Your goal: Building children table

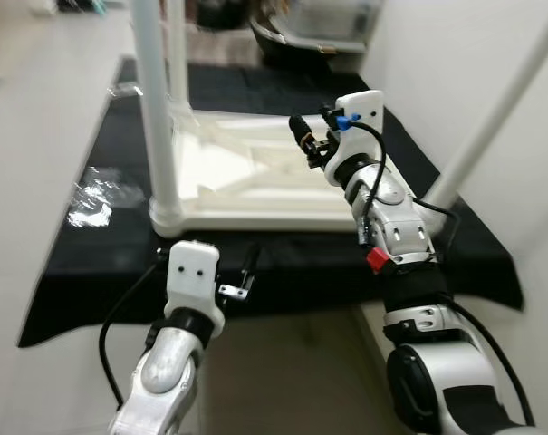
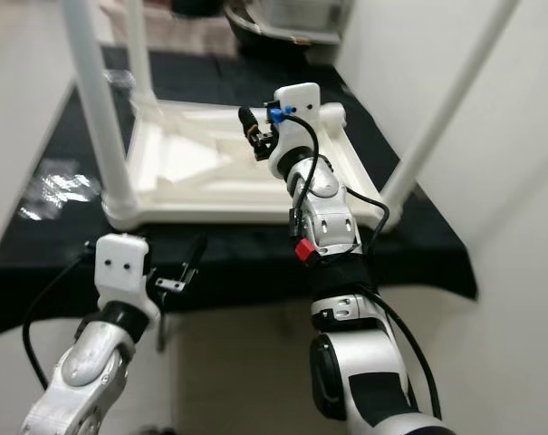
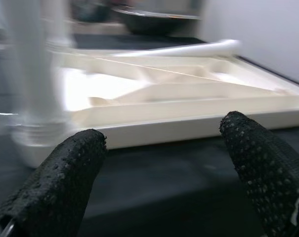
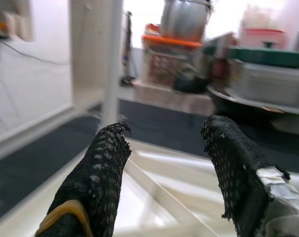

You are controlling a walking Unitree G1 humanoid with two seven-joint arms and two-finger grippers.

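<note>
lying upside down on a black mat (image 1: pixel 283 263) is the white table (image 1: pixel 246 195), its ribbed underside facing up and its legs pointing upward: one leg (image 1: pixel 154 109) is standing at the corner nearest the left gripper (image 1: pixel 247 268), another leg (image 1: pixel 500 109) is rising slanted at the right corner beside the wall (image 2: pixel 491 145), and a further one is showing behind. the right gripper (image 1: pixel 302 138) is hovering over the middle of the underside, its fingers (image 4: pixel 105 173) spread apart and grasping nothing, with the ribs of the top visible between them in the right wrist view. the left gripper is hanging low by the near edge of the mat, its fingers (image 3: pixel 65 177) also apart and empty, facing the table's near rim just beside the near leg. the main risk, as i am judging it, is coming from the legs: they are looking tall and thin above a light plastic top, so an arm swinging sideways is likely to be knocking one loose or tipping the whole piece on the mat. the slanted right leg is possibly not seated fully, though the pictures are not settling that; pushing down on the top before checking it could be driving it in crooked. the right forearm is also passing near that leg, so any turn of the elbow is threatening contact. the mat is looking smooth, and a hard sideways push could be sliding the table toward the wall. clutter (image 4: pixel 189 49) is sitting beyond the far end, leaving little room there.
</note>
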